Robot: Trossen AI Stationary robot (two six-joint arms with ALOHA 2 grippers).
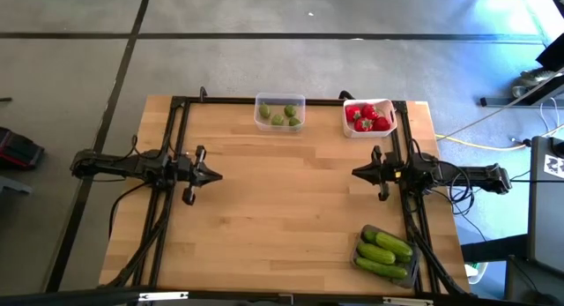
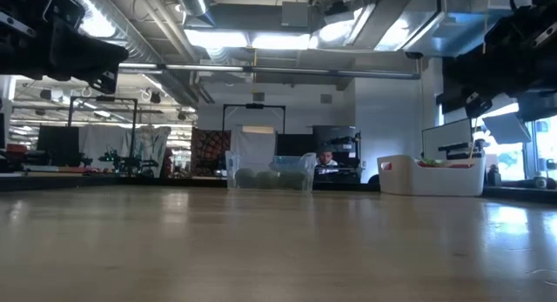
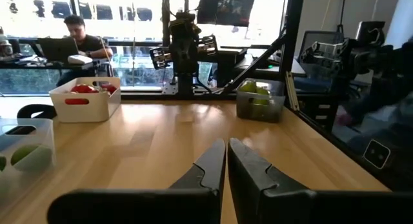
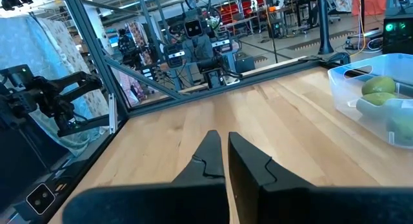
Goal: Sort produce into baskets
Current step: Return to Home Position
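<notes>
The wooden table (image 1: 282,218) spreads bare between the two arms; the left gripper (image 1: 214,175) hovers over its left half with fingers pressed together, holding nothing, pointing across at the right gripper (image 1: 357,173), which faces it from the right half, fingers likewise pressed together and empty; the dark grey tub (image 1: 384,254) sits at the near right corner, on the near side of the right gripper, holding the bumpy green cucumbers (image 1: 386,250) lying side by side; the clear tub (image 1: 279,112) stands at the far edge, about midway between the two grippers and beyond both, with the olive-green fruits (image 1: 280,115) inside; the white tub (image 1: 369,117) stands just beyond the right gripper at the far edge, filled with the red pieces (image 1: 367,117).
</notes>
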